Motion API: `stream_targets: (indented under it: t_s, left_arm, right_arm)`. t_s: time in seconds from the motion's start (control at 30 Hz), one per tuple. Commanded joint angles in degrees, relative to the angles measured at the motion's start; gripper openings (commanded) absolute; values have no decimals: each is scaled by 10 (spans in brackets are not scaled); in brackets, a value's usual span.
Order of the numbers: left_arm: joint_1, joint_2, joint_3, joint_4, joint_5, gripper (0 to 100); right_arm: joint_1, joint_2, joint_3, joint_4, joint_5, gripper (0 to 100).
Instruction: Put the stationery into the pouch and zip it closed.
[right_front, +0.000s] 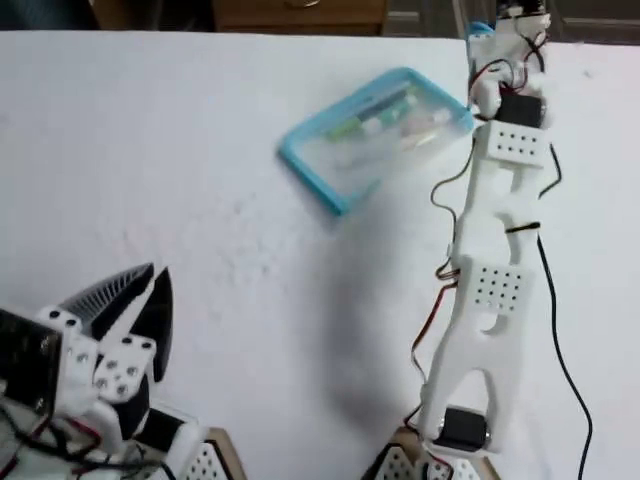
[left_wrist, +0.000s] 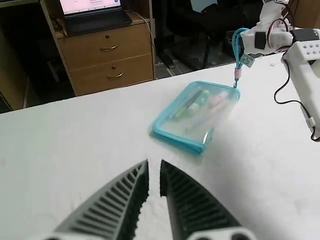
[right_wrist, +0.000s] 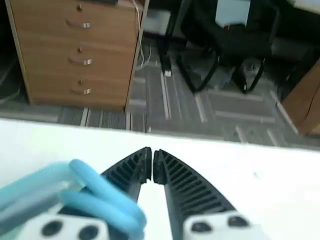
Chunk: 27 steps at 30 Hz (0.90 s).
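Clear blue-trimmed plastic pouch (right_front: 375, 135): worktop's (right_front: 200, 200) far edge, stationery (right_front: 385, 118) inside, long axis roughly along edge.
Right gripper (right_wrist: 151, 152): at pouch's right end, farther, pinched onto blue zip-pull loop (right_wrist: 95, 192).
Left gripper (left_wrist: 154, 175): near-left corner, closed, empty.

My right arm (right_front: 497, 285) is white plastic with patches of little holes. Thin red and black wires (right_front: 445, 270) run beside it. My left gripper (left_wrist: 154, 169) has dark ribbed fingers (left_wrist: 120, 205) and a white block with round screws (right_front: 122, 373).

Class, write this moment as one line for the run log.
pouch: on table, stationery inside | strap: at right gripper, shut | left gripper: shut, apart from pouch
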Motion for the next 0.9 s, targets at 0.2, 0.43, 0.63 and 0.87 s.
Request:
stream_targets:
  t_s: [0.2, 0.43, 0.63, 0.87]
  left_arm:
    - [-229, 2, 90, -123, -5, 68]
    - [-322, 1, 153, -163, -2, 120]
    - [-324, 1, 216, -163, -4, 194]
    - [-324, 1, 276, -229, -5, 86]
  right_arm:
    - [-40, -145, -18, 347, 4, 279]
    - [-104, -243, -18, 545, 4, 443]
    - [-127, -351, -11, 543, 4, 306]
    - [-132, -461, -10, 543, 3, 67]
